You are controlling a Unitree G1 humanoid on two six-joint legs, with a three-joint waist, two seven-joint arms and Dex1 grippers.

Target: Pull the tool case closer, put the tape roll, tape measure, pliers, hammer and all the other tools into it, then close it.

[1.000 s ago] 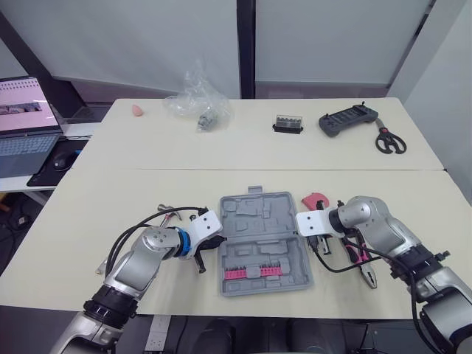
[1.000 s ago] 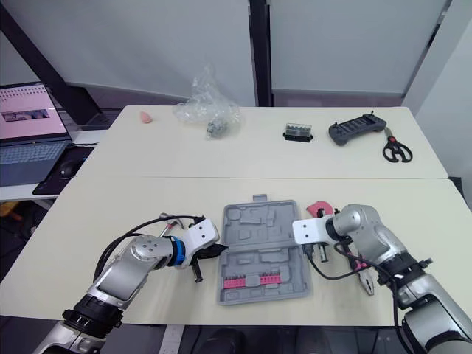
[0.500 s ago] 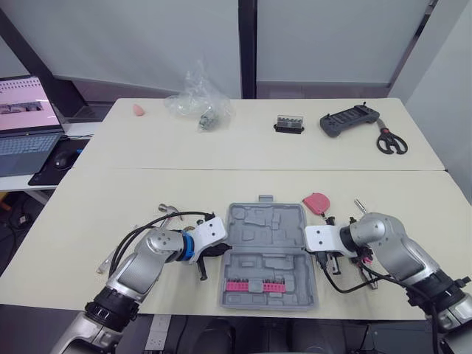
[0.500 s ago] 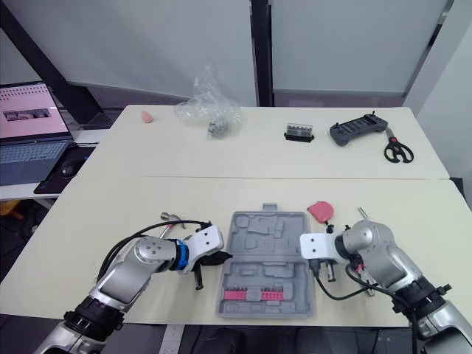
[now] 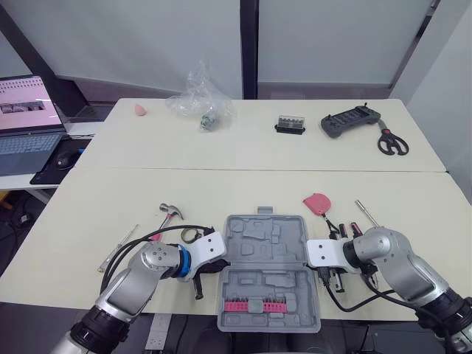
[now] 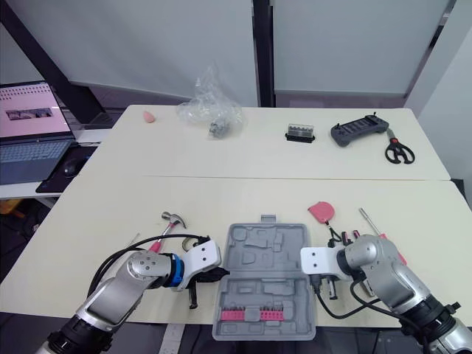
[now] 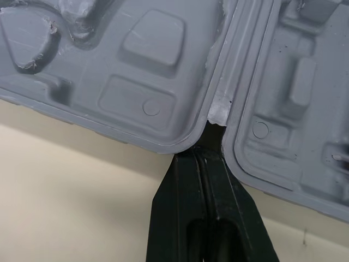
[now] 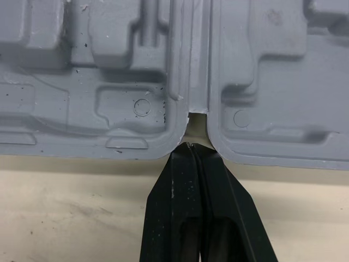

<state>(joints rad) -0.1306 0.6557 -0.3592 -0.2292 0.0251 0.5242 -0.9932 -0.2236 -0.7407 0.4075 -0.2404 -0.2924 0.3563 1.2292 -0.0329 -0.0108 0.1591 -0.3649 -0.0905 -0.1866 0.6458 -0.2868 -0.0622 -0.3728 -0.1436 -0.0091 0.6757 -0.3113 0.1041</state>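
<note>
- Now we are at the pull: the case (image 5: 269,265) lies open, slightly over the table's (image 5: 110,199) front edge.
- Left gripper (image 7: 209,143) has its fingers pressed together, pinching nothing, tips wedged in the hinge notch (image 7: 217,113) on the case's left side.
- Right gripper (image 8: 192,146) is likewise closed, tips in the matching gap on the case's right side.
- We should draw both arms back evenly, or the case will likely twist and a tip slip out.
- Hammer (image 5: 169,214) lies left of the case and tape measure (image 5: 317,202) beyond its right corner, so we should stop before the case overhangs further.
</note>
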